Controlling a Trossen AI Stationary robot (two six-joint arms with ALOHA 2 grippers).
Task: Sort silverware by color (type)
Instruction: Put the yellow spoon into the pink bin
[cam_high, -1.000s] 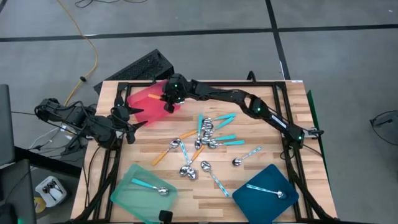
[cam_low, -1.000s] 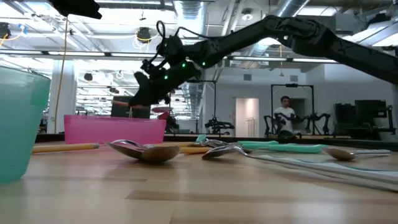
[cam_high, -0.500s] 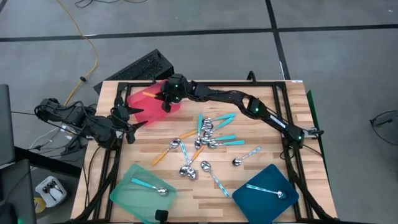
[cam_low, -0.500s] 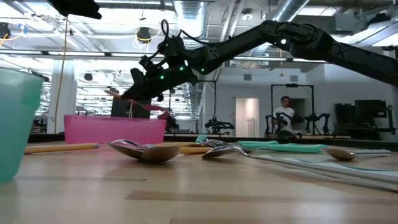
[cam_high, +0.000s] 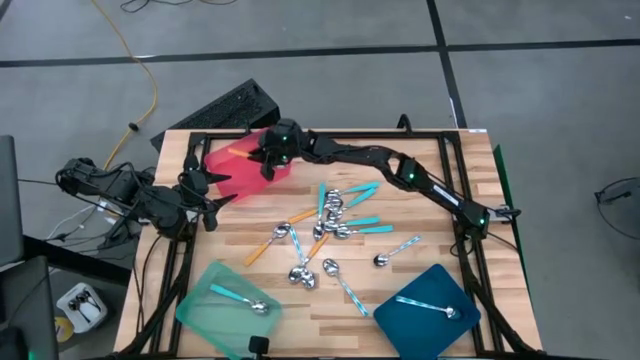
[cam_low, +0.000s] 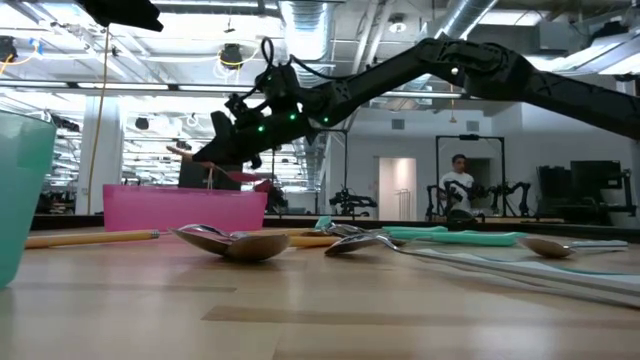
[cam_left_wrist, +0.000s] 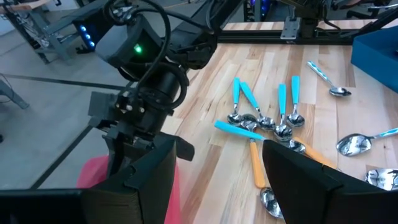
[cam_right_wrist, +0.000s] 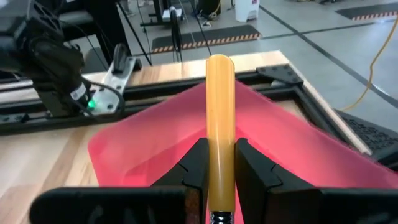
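Orange-handled spoon (cam_right_wrist: 220, 124) | pinched in right hand (cam_right_wrist: 219, 163) | above red tray (cam_right_wrist: 298, 149)

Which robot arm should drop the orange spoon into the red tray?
The right. Its gripper already grips the orange spoon over the red tray; the left gripper waits open at the table's edge.

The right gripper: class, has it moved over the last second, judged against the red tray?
Yes. The right gripper, shut on the orange spoon, has edged farther in over the red tray, toward the table's left side.
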